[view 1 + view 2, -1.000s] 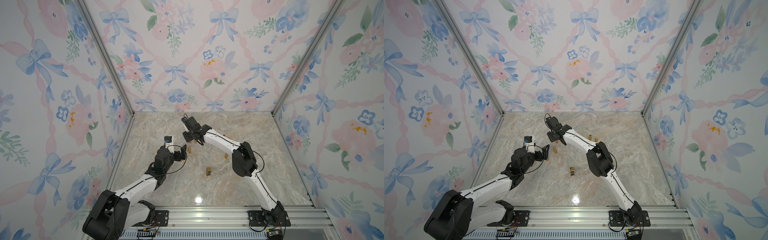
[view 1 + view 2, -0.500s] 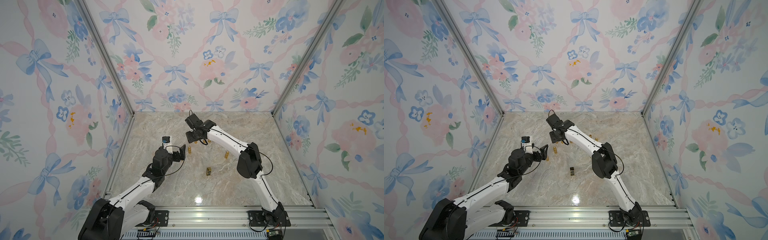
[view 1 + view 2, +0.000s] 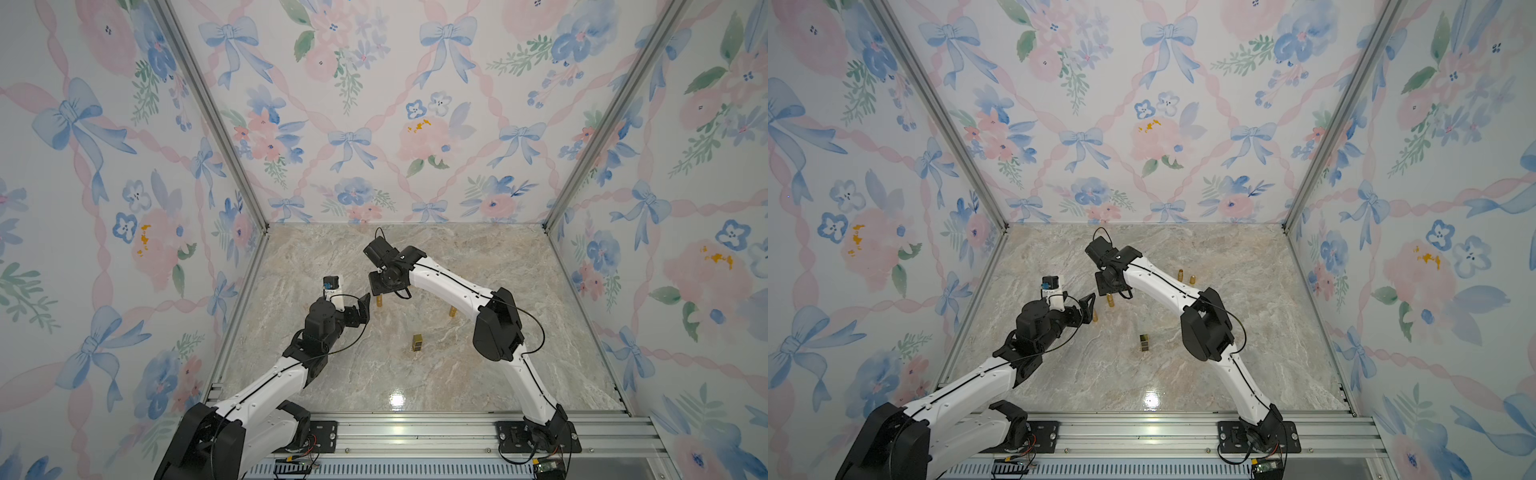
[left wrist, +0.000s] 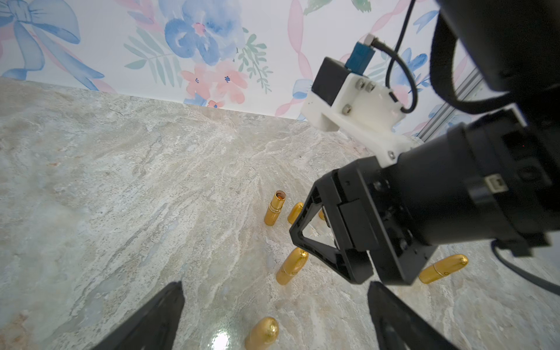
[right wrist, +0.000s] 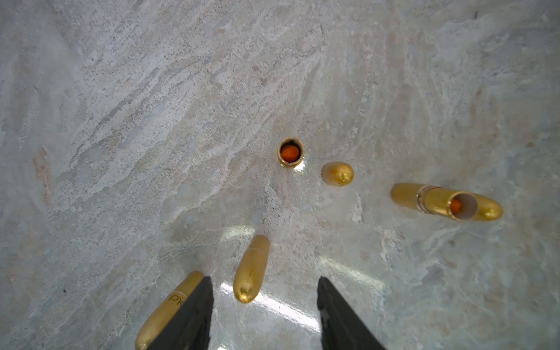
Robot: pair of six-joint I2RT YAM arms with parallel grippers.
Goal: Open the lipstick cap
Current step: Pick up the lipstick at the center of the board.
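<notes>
My right pincer (image 5: 264, 281) hangs over the counter (image 5: 121, 91) with its fingers spread and nothing between them: released, gripping nothing. The capped gold lipstick (image 5: 251, 268) stands on the counter just ahead of my fingertips, its rounded cap on, between them and the uncapped lipstick (image 5: 290, 151). The uncapped lipstick stands upright, with orange-red showing down its mouth. Just beside it, not touching, stands a loose gold cap (image 5: 337, 173). Farther out from the uncapped lipstick on that same side is a second open tube (image 5: 448, 203), with another cap (image 5: 489, 210) close behind it; I cannot tell whether those two touch. A second capped lipstick (image 5: 169, 306), with dark lettering on its barrel, is partly hidden behind one of my right fingers, farther from the uncapped lipstick than the first.

My left pincer (image 4: 274, 292) is spread wide and empty, held off the counter and farther from the uncapped lipstick than my right one. In both top views a small gold and black box (image 3: 418, 343) stands well apart from the uncapped lipstick.
</notes>
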